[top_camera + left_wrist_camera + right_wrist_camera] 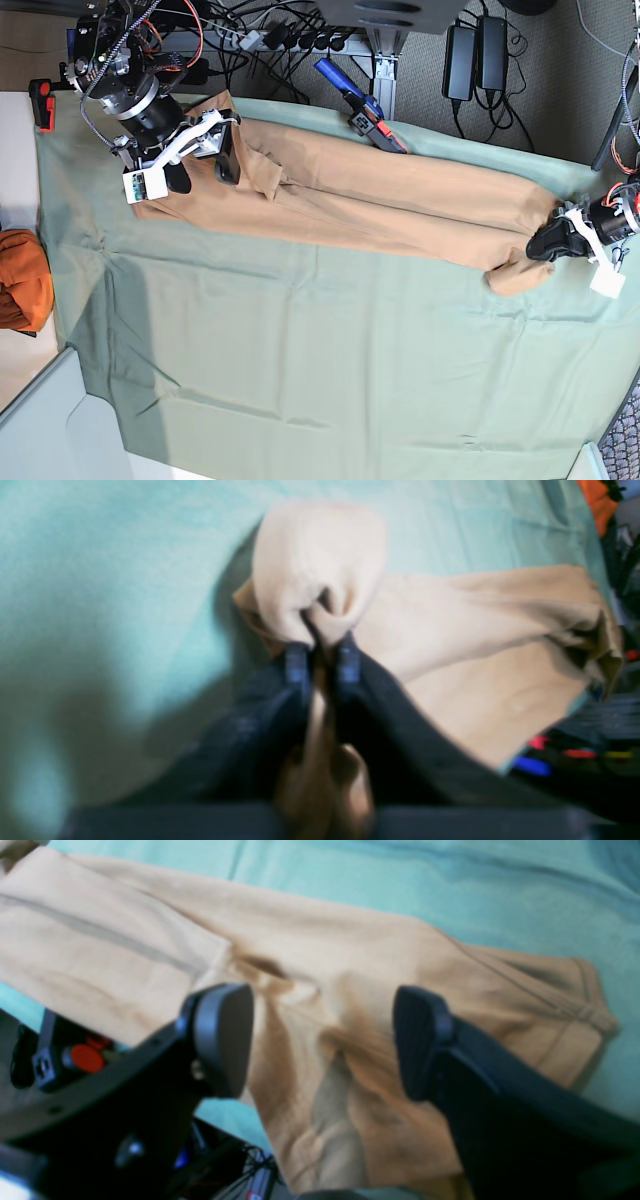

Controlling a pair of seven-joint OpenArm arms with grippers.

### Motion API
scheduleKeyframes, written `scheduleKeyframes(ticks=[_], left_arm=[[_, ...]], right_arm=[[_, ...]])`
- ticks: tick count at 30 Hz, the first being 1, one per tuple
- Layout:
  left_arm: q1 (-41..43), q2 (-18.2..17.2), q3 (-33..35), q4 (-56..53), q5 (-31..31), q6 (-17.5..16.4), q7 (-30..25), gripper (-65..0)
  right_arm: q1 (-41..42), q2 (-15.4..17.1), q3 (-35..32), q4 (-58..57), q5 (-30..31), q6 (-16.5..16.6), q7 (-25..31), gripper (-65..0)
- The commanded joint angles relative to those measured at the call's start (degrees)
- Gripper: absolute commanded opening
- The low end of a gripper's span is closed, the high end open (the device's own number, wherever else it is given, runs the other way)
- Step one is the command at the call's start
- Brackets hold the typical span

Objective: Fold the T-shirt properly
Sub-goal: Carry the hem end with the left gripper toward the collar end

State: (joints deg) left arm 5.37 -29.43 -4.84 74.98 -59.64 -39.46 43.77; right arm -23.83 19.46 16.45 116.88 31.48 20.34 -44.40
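The T-shirt (450, 630) is pinched by the left pincer (324, 662), blurred; the right pincer (320, 1040) is held wide above it.

I see the peach-tan T-shirt (380, 205) stretched into a long, narrow, creased band across the far part of the green cloth (330, 360), one end bunched and lifted.
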Motion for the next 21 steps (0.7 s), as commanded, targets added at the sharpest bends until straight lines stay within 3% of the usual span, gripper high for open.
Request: scheduleKeyframes(ticks=[1, 11, 21], left_arm=[[-0.76, -0.87, -0.44, 0.66, -0.44, -0.54, -1.14, -65.0], [-2.45, -1.25, -7.02, 0.7, 1.57, -0.54, -1.18, -65.0], [-14.88, -2.23, -3.98, -3.85, 16.31, -0.54, -9.68, -65.0]], right_arm=[[0.15, 0.48, 0.48, 0.92, 0.46, 5.49, 1.05, -21.3], [0.42, 0.48, 2.58, 0.94, 0.94, 5.42, 1.33, -21.3], [0.46, 0.5, 8.59, 0.94, 2.6, 5.42, 1.29, -21.3]])
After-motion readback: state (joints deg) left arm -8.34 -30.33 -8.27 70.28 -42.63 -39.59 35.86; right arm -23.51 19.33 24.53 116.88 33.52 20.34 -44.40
